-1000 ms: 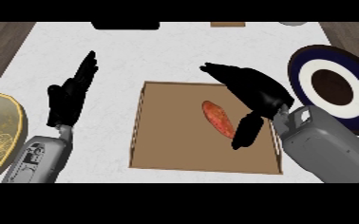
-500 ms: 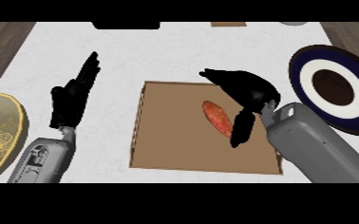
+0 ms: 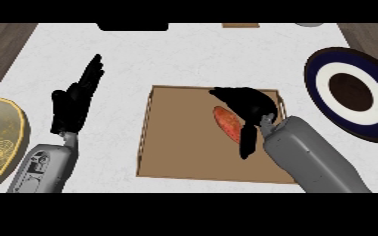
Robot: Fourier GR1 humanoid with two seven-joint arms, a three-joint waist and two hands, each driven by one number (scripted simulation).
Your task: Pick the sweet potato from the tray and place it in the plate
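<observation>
Sweet potato [image 3: 227,122] between right hand's [image 3: 251,105] curled fingers [image 3: 229,96]

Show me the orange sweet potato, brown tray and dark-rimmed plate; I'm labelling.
orange sweet potato [image 3: 227,121], head view, its upper half.
brown tray [image 3: 177,140], head view, bare floor.
dark-rimmed plate [image 3: 322,86], head view, white band.

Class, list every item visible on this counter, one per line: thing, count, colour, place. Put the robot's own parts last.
Sweet potato: one, orange-red, in the tray, under the right hand.
Tray: one, brown, centre of the counter.
Plate: one, dark blue rim with a white ring and brown centre, right edge.
Golden round object: one, yellow-gold, left edge, partly cut off.
Dark object: one, black, top edge, cut off.
Counter: one, white marbled.
Left hand: one, black, open, fingers up, left of the tray.
Right hand: one, black, curved over the sweet potato; contact unclear.
</observation>
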